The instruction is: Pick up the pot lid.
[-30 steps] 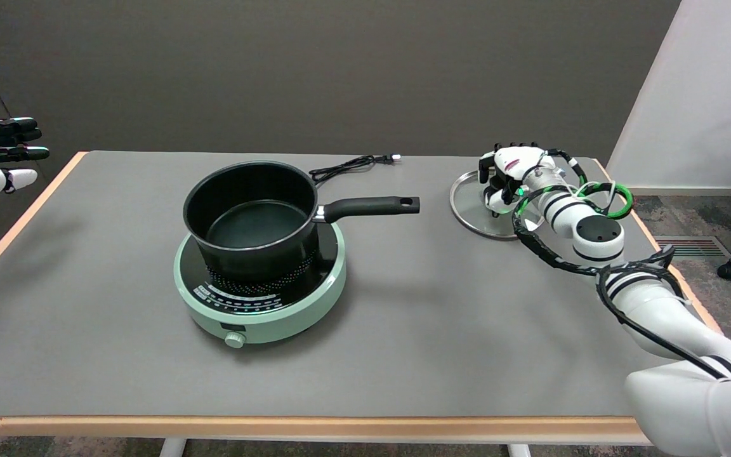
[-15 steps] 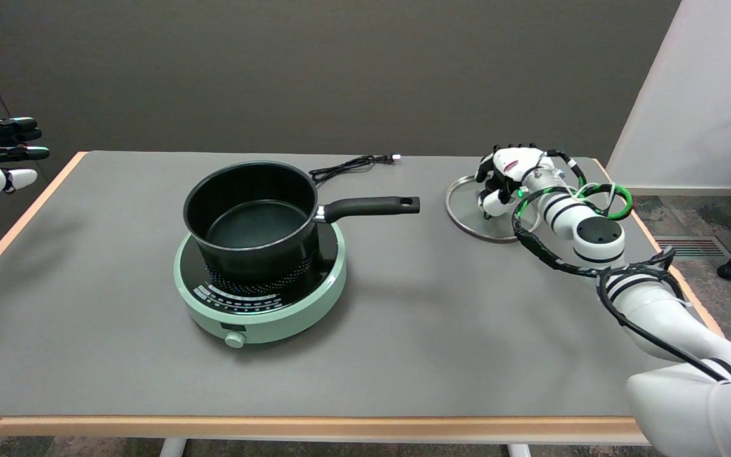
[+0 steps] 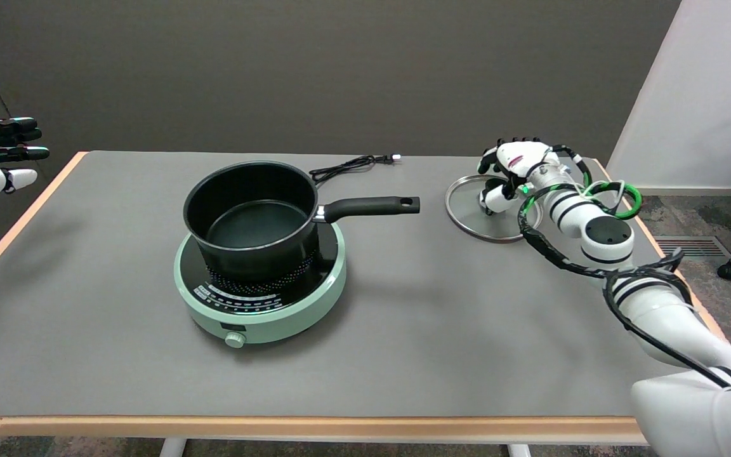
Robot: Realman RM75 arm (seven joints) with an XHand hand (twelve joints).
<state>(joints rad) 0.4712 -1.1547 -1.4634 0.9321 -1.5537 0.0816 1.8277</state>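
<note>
Over at the table's far right I am seeing my right hand (image 3: 510, 170) sitting on top of the pot lid (image 3: 470, 206), fingers curled down around the lid's middle where its knob would be, though I cannot tell whether they are gripping it, as the knob itself is hiding under the hand. Its glass disc with the metal rim is lying close to the table, and I cannot tell whether it is touching the grey surface or riding just above it. Its right part is running under my wrist and forearm, near the table's right edge. Open grey surface is stretching between the lid's left rim and the tip of the black pot (image 3: 251, 219) handle, which is pointing toward the lid. That pot is standing uncovered on the green hotplate (image 3: 261, 304) left of centre, with the hotplate's power cord (image 3: 349, 166) trailing toward the far edge. A wide bare stretch is lying along the near edge
</note>
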